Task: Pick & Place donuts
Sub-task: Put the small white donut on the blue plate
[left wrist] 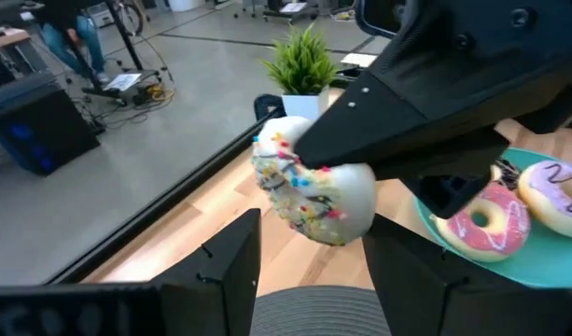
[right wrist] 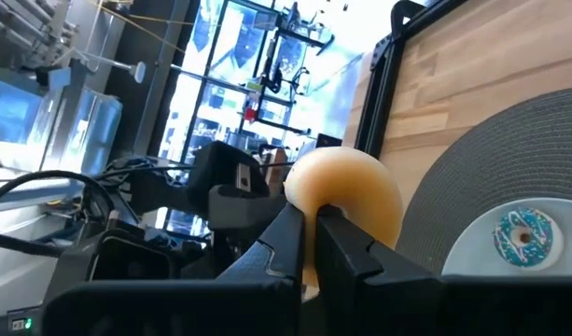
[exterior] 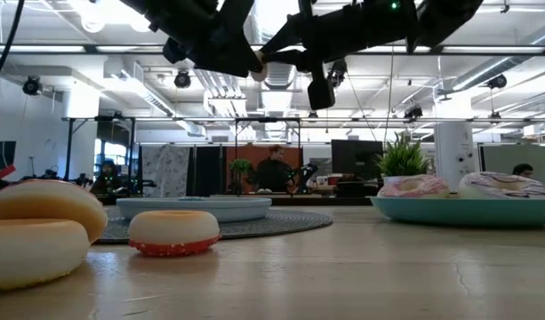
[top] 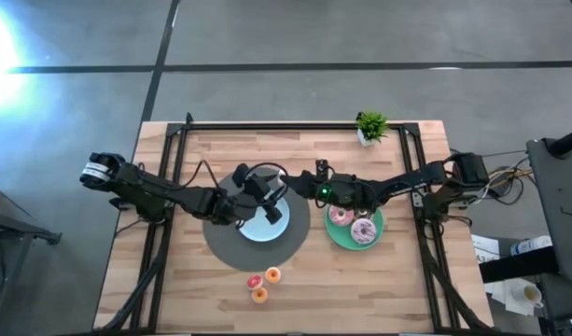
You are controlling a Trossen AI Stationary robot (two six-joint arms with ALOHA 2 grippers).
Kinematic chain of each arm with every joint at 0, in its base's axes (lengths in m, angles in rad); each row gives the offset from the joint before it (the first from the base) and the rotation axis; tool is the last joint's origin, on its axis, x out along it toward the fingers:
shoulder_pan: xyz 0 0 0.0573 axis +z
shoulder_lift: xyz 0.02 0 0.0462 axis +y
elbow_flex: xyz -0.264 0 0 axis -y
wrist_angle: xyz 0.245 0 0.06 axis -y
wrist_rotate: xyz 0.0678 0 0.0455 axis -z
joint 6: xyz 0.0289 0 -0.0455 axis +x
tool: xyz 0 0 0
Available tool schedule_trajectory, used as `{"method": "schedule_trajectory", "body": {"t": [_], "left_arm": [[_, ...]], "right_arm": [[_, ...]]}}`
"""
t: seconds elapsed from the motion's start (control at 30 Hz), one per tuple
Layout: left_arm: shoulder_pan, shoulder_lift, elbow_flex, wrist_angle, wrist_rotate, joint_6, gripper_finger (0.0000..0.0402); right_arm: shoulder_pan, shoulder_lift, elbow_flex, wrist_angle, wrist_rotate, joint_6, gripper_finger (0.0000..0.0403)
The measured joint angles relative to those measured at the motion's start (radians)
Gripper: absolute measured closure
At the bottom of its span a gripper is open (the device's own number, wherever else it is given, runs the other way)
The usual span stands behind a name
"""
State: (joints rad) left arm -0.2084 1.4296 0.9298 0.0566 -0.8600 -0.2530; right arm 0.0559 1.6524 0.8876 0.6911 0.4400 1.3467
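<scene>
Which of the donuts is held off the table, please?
The white sprinkled donut, pinched in the right claw; the others lie on the green plate, blue plate or table.

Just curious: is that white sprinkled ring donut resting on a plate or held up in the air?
In the air: the right gripper pinches the white sprinkled ring donut above the table.

We see a white-iced donut (left wrist: 313, 191) speckled with multicoloured sprinkles, its underside pale tan. On the teal-green plate (left wrist: 547, 266) lie a pink donut (left wrist: 488, 219) with white stripes and a lilac donut (left wrist: 558, 194) with dark drizzle. The light-blue plate (top: 263, 224) rests on a dark grey woven mat (top: 231, 248). Two orange minis (top: 266, 285) and one red-pink mini (top: 253, 281) sit on the light wooden table (top: 379, 289). Both grippers are black.
</scene>
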Motion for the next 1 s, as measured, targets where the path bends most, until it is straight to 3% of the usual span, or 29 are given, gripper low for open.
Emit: {"method": "schedule_trajectory", "body": {"t": [0.13,0.3,0.43,0.63,0.87,1.0], "left_arm": [[0.008,0.0,0.0,-0.001,0.005,0.014,0.0273],[0.009,0.0,0.0,-0.001,0.029,0.029,0.0342],[0.011,0.0,0.0,-0.005,0.044,0.044,0.0393],[0.011,0.001,0.0,-0.046,0.06,0.082,0.04],[0.012,0.0,0.0,-0.344,0.044,0.091,0.0401],[-0.003,-0.018,0.0,-0.62,0.109,0.086,0.0401]], "right_arm": [[0.0,0.0,-0.007,-0.003,0.002,0.013,0.039],[-0.001,0.0,-0.007,-0.004,0.001,0.024,0.0378],[-0.001,0.0,-0.008,-0.01,-0.015,0.03,0.0338],[-0.006,-0.004,-0.008,-0.042,-0.091,0.03,0.0248],[-0.016,-0.102,-0.015,-0.217,-0.205,-0.071,0.017],[-0.017,-0.209,-0.015,-0.467,-0.216,-0.114,0.0149]]}}
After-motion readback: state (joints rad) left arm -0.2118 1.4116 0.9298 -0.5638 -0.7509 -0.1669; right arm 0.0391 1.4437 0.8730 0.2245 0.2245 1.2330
